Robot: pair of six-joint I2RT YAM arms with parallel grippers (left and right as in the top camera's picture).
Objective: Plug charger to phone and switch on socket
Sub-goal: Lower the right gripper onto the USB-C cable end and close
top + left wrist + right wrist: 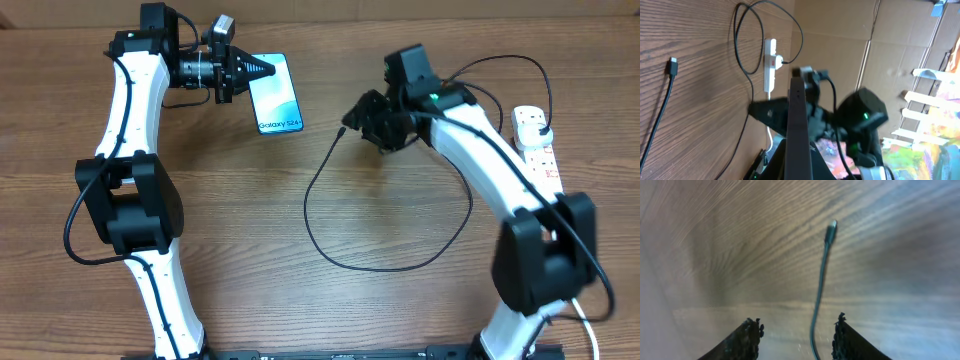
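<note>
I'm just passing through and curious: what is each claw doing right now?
Left gripper: closed on the edge of the phone.
Right gripper: open, still approaching the charger cable, not gripping it.

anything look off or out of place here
Nothing is spilled or damaged. Two things stand out: the phone isn't lying free, as the left gripper clamps one edge, and the charger tip lies loose on the table below the open right gripper, not plugged in.

Bare table inside charger loop, right tool nearing its loose end
</note>
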